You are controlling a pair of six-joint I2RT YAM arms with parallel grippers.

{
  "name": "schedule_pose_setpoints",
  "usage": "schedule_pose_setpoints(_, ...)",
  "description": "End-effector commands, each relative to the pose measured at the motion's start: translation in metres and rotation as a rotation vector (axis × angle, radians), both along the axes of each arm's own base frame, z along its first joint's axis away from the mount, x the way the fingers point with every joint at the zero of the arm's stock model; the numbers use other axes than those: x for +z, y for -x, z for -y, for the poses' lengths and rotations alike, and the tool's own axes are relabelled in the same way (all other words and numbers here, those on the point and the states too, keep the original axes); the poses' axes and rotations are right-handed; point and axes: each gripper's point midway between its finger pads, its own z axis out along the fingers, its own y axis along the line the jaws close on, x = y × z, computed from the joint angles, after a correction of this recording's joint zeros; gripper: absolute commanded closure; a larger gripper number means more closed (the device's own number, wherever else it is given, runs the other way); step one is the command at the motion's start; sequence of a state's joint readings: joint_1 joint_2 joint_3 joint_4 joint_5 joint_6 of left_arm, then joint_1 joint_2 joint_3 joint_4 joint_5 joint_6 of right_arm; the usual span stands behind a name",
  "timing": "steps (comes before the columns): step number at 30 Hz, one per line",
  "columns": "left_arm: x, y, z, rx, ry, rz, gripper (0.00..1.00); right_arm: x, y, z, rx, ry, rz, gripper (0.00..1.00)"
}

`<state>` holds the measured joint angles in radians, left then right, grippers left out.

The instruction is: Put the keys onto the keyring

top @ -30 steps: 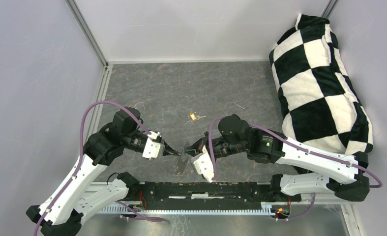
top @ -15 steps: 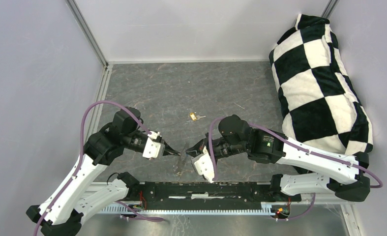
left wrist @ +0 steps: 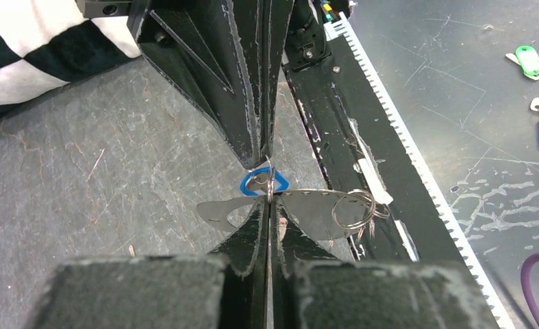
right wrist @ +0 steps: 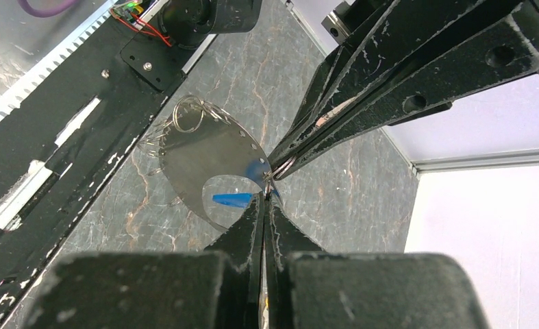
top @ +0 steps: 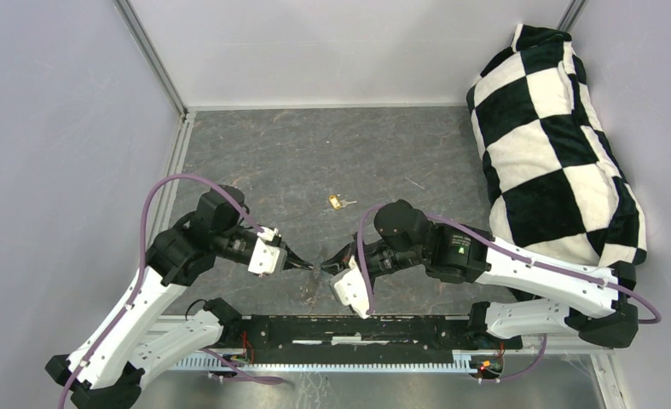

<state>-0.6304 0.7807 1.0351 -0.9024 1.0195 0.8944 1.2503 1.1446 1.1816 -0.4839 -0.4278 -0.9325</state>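
My left gripper is shut on the keyring, a flat grey-silver curved band with a cut-out and small holes, held well above the table near its front edge. The keyring also shows in the right wrist view. My right gripper is shut, tip to tip against the left one, pinching the blue tag by its thin ring at the band's edge. The brass key lies alone on the table, farther back.
A black-and-white checkered cushion fills the right side. A black rail runs along the near edge. Small wire rings hang on the band. Several tagged keys lie on a lower surface beyond the rail.
My right arm has edged left, bringing its tip closer against the left gripper. The keyring stays held in nearly the same place.
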Motion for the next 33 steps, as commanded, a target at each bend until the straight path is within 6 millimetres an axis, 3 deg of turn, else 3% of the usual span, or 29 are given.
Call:
schedule_pose_setpoints(1, 0.017, -0.005, 0.004, 0.009, 0.036, 0.038, 0.98, 0.020, 0.008, -0.006, 0.038, -0.043, 0.009, 1.00)
schedule_pose_setpoints(15, 0.013, -0.004, 0.003, 0.019, 0.027, 0.019, 0.98, 0.029, 0.006, -0.004, 0.021, -0.059, 0.032, 0.99)
schedule_pose_setpoints(26, 0.014, 0.000, 0.002, 0.005, 0.041, 0.035, 0.98, 0.023, -0.011, 0.009, -0.098, -0.036, 0.044, 1.00)
schedule_pose_setpoints(33, 0.016, 0.000, 0.003, -0.003, 0.043, 0.032, 0.98, 0.022, -0.009, 0.006, -0.088, -0.037, 0.032, 1.00)
